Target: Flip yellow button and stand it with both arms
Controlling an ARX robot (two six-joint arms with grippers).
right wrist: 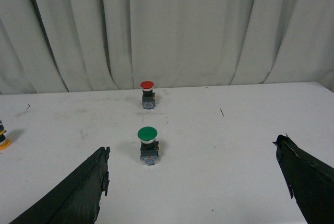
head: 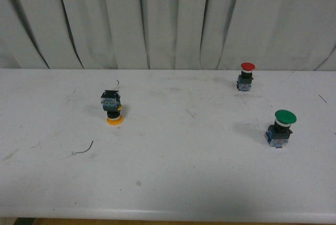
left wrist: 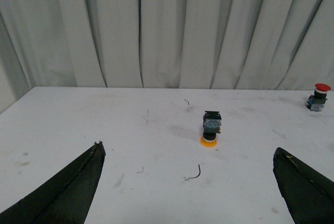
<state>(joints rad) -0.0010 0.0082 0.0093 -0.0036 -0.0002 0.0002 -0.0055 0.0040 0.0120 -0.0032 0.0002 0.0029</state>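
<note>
The yellow button (head: 112, 107) stands upside down on the white table (head: 168, 183), its yellow cap against the surface and the blue-and-black block on top. It also shows in the left wrist view as the yellow button (left wrist: 211, 128), some way beyond my left gripper (left wrist: 189, 153), which is open and holds nothing. The right wrist view catches only part of the yellow button (right wrist: 3, 142) at the frame border. My right gripper (right wrist: 193, 153) is open too, with nothing between its fingers. Neither arm appears in the front view.
A red-capped button (head: 245, 76) stands upright at the back right. A green-capped button (head: 281, 128) stands upright nearer on the right, just beyond my right gripper. A small bent wire (head: 84, 149) lies near the yellow button. A pale curtain (head: 168, 20) hangs behind the table.
</note>
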